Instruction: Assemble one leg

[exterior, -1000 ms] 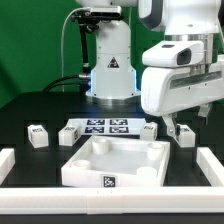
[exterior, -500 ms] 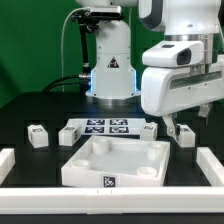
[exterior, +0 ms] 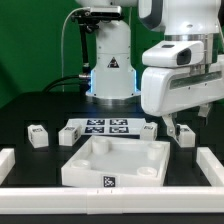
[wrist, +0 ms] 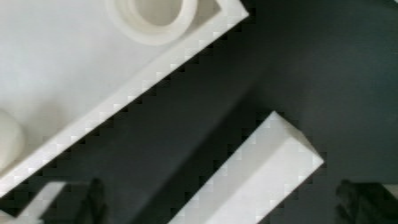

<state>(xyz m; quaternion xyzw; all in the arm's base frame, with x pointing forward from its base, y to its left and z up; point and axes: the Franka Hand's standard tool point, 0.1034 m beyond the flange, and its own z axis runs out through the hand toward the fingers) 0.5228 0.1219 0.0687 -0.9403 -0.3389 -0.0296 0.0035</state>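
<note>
Four small white legs with tags stand on the black table in the exterior view: one (exterior: 38, 136) at the left, two (exterior: 149, 129) beside the marker board, and one (exterior: 186, 135) at the right. My gripper (exterior: 172, 128) hangs just above the table's right-hand white border, beside the back right corner of the large white square piece (exterior: 110, 160). In the wrist view the gripper (wrist: 210, 205) is open and empty, with dark fingertips (wrist: 54, 200) far apart. No leg shows in that view; the square piece's corner with a round socket (wrist: 160, 15) does.
The marker board (exterior: 97, 128) lies behind the square piece. A low white border (exterior: 212, 165) runs along the table's right side, another (exterior: 8, 160) along the left. A white bar (wrist: 267, 175) lies below the fingers in the wrist view. The robot base (exterior: 110, 70) stands at the back.
</note>
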